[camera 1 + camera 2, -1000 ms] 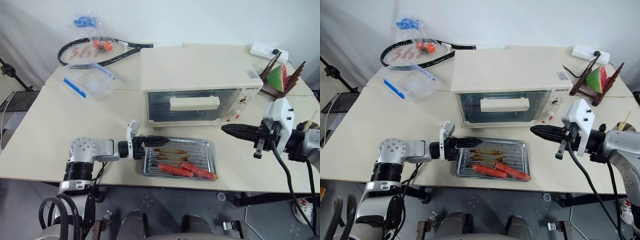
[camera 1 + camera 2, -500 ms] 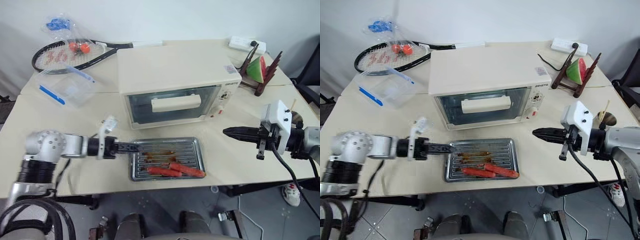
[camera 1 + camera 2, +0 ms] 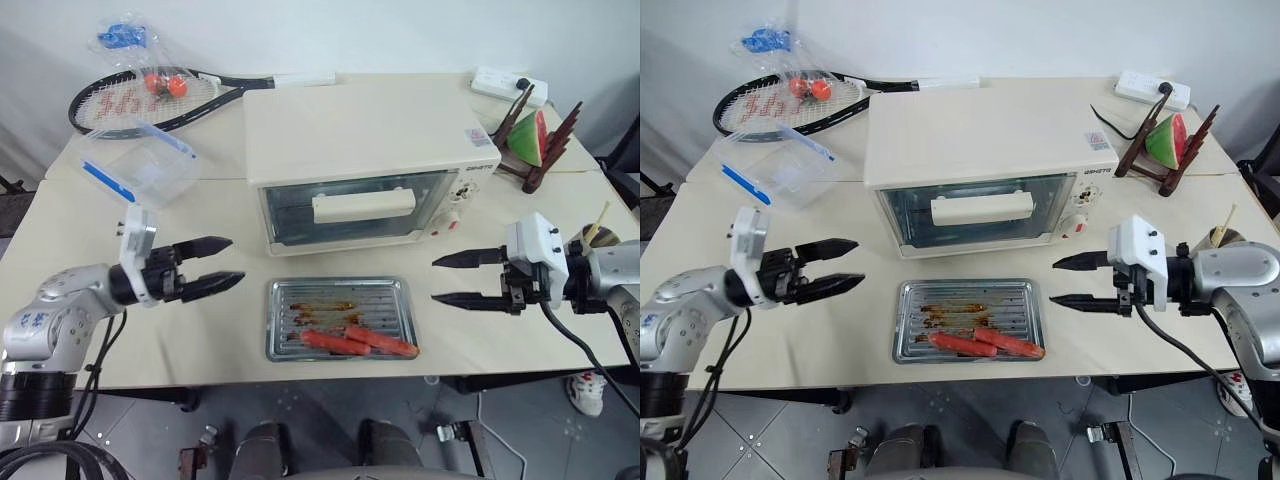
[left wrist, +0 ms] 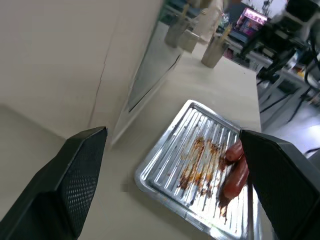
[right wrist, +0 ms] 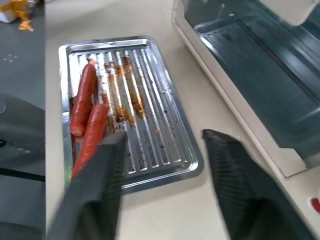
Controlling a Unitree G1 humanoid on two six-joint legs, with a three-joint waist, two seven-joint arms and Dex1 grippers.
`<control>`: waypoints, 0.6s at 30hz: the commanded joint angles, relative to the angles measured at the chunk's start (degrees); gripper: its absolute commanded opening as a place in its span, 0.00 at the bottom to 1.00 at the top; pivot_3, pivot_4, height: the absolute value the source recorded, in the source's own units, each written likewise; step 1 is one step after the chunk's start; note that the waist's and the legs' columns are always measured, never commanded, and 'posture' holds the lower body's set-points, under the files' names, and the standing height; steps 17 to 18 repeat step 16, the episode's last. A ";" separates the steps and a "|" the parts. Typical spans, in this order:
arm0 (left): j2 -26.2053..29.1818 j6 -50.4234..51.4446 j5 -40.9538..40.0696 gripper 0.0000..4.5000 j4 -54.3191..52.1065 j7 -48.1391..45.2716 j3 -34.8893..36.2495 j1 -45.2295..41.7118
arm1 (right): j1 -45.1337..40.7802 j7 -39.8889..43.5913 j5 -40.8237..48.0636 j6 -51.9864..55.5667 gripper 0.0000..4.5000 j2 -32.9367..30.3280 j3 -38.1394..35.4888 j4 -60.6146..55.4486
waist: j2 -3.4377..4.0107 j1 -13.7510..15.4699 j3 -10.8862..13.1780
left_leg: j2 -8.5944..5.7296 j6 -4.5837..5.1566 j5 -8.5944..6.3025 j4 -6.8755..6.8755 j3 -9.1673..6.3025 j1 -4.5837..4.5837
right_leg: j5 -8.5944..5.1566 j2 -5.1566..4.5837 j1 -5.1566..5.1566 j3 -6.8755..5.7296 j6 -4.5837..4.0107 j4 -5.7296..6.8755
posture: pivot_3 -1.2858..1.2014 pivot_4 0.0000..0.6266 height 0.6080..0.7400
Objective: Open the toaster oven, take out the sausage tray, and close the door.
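The cream-white toaster oven (image 3: pixel 370 140) stands mid-table with its glass door (image 3: pixel 350 210) closed and the bar handle (image 3: pixel 362 205) across it. In front of it the silver sausage tray (image 3: pixel 340 300) lies flat on the table, with red sausages (image 3: pixel 360 342) along its near edge. My left gripper (image 3: pixel 236 259) hovers open to the left of the tray, apart from it and holding nothing. My right gripper (image 3: pixel 434 280) is open to the right of the tray, pointing at it and also holding nothing. In the right wrist view the tray (image 5: pixel 150 100) lies beyond the fingers (image 5: pixel 95 200).
A tennis racket (image 3: pixel 150 100) and a clear plastic box with blue strips (image 3: pixel 140 170) lie at the back left. A power strip (image 3: pixel 505 82) and a watermelon slice on a wooden stand (image 3: pixel 530 135) are at the back right. A cup with sticks (image 3: pixel 590 235) is beside my right arm.
My left gripper has drawn back left and up from the tray's left edge and rolled. My right gripper has gone from shut to open. The camera view shifted.
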 commanded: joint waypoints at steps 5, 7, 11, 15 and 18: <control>8.65 -23.32 12.42 1.00 15.44 -23.30 0.33 8.14 | 7.61 11.05 -8.48 -20.09 1.00 -5.05 -2.56 18.74 | 0.01 -0.03 0.01 | 0.00 0.04 -0.03 -0.02 0.11 0.01 | 0.01 -0.01 0.00 -0.01 0.01 -0.08 | 0.52 0.24 1.00; 8.71 -24.08 13.53 1.00 17.37 -23.60 0.09 7.16 | 7.99 11.45 -9.37 -21.40 1.00 -5.34 -2.81 21.49 | 0.03 -0.11 0.02 | 0.03 0.04 -0.03 0.00 0.11 0.02 | 0.01 -0.01 0.00 -0.01 0.01 -0.03 | 0.52 0.24 1.00; 7.54 -23.30 14.59 1.00 18.37 -21.90 -0.28 4.66 | 6.95 10.29 -9.61 -22.15 1.00 -4.87 -2.94 25.14 | 0.03 -0.14 0.03 | 0.05 0.04 -0.03 0.01 0.12 0.04 | 0.01 -0.01 -0.02 -0.02 0.01 0.04 | 0.52 0.24 1.00; 6.89 -23.65 15.03 1.00 18.90 -23.35 -0.54 4.00 | 6.86 8.08 -9.86 -22.30 1.00 -4.00 -3.62 26.53 | 0.04 -0.18 0.02 | 0.06 0.05 -0.03 0.09 0.12 0.05 | 0.01 -0.01 -0.01 -0.01 0.02 0.14 | 0.52 0.24 1.00; 7.01 -23.02 15.22 1.00 19.24 -24.08 -0.89 3.75 | 7.05 7.37 -9.52 -21.92 1.00 -3.87 -3.99 26.62 | 0.04 -0.18 0.02 | 0.07 0.04 -0.03 0.07 0.13 0.07 | 0.01 -0.01 -0.01 -0.01 0.02 0.16 | 0.52 0.24 1.00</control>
